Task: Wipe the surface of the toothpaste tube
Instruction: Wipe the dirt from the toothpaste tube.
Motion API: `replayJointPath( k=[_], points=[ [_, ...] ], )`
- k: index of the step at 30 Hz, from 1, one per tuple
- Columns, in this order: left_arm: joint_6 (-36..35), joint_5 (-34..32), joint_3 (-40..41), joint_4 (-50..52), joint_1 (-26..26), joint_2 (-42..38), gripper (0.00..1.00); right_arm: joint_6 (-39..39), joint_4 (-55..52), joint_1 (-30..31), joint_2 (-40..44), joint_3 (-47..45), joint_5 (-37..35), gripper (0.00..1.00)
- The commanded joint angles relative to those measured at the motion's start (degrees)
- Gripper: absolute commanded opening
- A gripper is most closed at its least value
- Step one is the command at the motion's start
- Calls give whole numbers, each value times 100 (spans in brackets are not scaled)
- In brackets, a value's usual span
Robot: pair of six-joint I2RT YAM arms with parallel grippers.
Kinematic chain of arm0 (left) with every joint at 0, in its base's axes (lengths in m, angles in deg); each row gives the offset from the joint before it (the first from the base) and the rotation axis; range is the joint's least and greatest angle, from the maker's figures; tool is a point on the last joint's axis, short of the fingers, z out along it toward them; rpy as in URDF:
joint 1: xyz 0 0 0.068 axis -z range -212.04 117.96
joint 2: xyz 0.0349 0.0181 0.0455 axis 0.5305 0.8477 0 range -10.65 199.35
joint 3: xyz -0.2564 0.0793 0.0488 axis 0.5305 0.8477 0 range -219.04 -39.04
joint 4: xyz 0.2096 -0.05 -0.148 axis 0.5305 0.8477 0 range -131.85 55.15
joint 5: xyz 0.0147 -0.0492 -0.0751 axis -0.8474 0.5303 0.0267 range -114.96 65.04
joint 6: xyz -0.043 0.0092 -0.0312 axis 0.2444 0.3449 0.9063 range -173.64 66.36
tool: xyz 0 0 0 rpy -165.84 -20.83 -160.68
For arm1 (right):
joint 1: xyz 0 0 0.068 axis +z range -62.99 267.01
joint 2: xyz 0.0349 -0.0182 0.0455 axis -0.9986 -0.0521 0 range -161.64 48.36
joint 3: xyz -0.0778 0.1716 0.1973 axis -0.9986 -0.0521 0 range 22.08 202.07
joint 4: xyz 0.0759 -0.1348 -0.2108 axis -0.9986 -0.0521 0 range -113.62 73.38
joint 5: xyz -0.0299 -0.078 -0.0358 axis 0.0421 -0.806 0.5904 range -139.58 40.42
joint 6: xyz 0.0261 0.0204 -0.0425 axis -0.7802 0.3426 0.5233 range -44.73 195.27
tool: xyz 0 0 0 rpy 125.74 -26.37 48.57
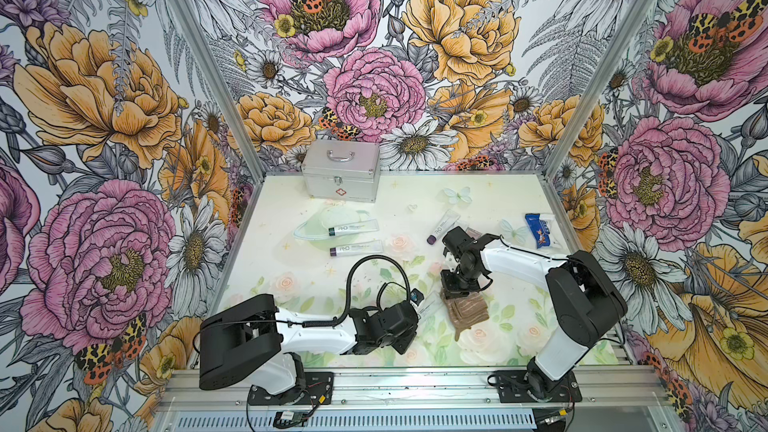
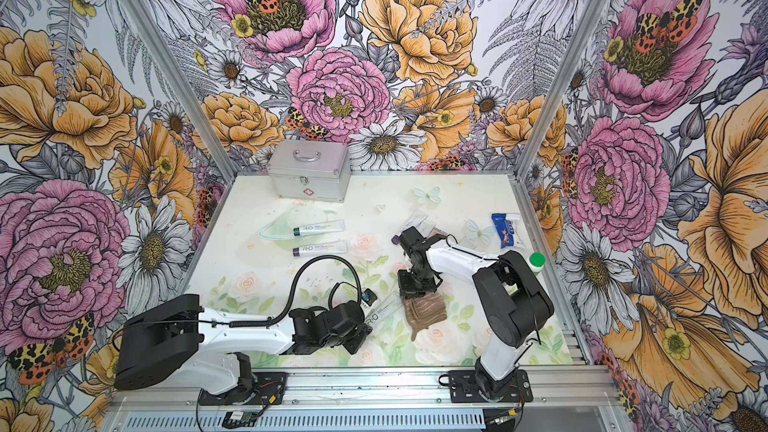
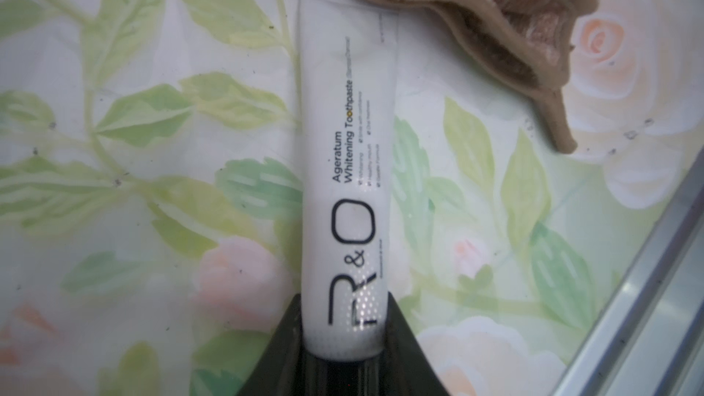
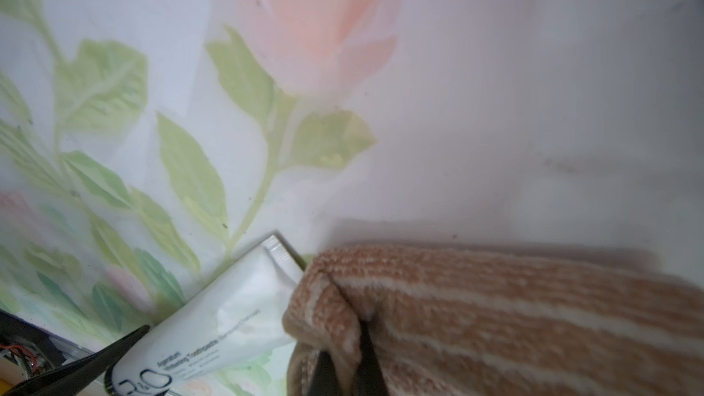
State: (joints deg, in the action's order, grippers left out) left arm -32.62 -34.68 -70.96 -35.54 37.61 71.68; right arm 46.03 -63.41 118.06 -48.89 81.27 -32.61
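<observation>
I count four toothpaste tubes on the surface. A far-left tube (image 1: 353, 228) and a near-left tube (image 1: 356, 248) lie side by side toward the left edge. A right-hand tube (image 1: 445, 224) lies between the middle and the right edge. A held tube (image 3: 344, 169) is near the front edge, in my left tool (image 3: 344, 296). One brown striped cloth (image 1: 465, 313) is pinched in my right tool (image 4: 344, 352), so that makes two tools. One metal case (image 1: 340, 170) stands at the far edge. One blue packet (image 1: 540, 229) and one green-capped bottle (image 2: 536, 263) are by the right edge. There is also one clear plastic item (image 1: 332, 216) that I cannot name.
</observation>
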Motion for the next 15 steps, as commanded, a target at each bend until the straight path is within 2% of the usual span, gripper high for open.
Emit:
replayJointPath(
  k=[1,8,15],
  points=[
    [-78,-172,-28,-175,5,39,29,14,-15,13,-92,441,199,0],
    [-106,-184,-113,-138,55,170,29,25,56,254,-562,529,192,0],
    [-112,-364,-113,-101,59,144,29,-204,255,750,-600,365,345,0]
  ],
)
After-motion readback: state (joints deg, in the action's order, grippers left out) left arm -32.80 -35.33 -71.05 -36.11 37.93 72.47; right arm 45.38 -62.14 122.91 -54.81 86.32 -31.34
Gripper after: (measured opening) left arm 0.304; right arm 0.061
